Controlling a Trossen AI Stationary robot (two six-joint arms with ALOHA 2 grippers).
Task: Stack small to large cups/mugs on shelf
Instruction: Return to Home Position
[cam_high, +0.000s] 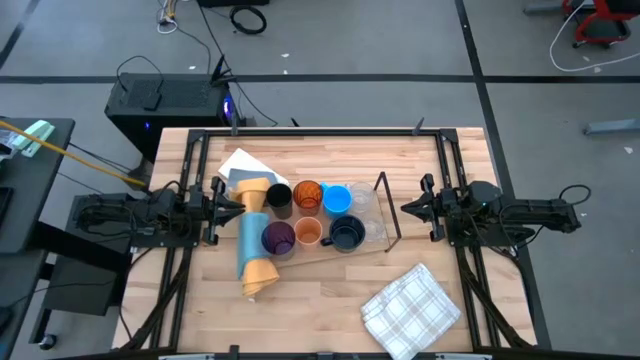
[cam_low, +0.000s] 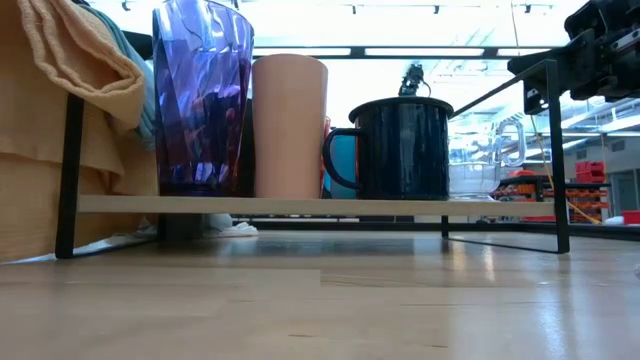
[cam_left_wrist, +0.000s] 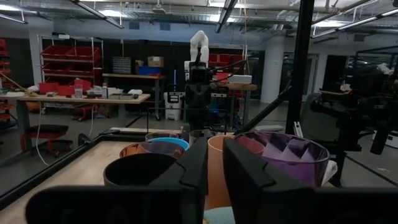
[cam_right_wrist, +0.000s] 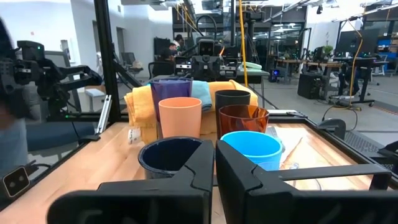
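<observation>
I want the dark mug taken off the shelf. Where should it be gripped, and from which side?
Pinch the rim of the dark mug from above, on the side facing the front of the table. Its handle points at the close-standing peach cup, and a clear glass crowds the other side.

blue cup | mostly hidden behind dark mug | clear glasses faint
</observation>
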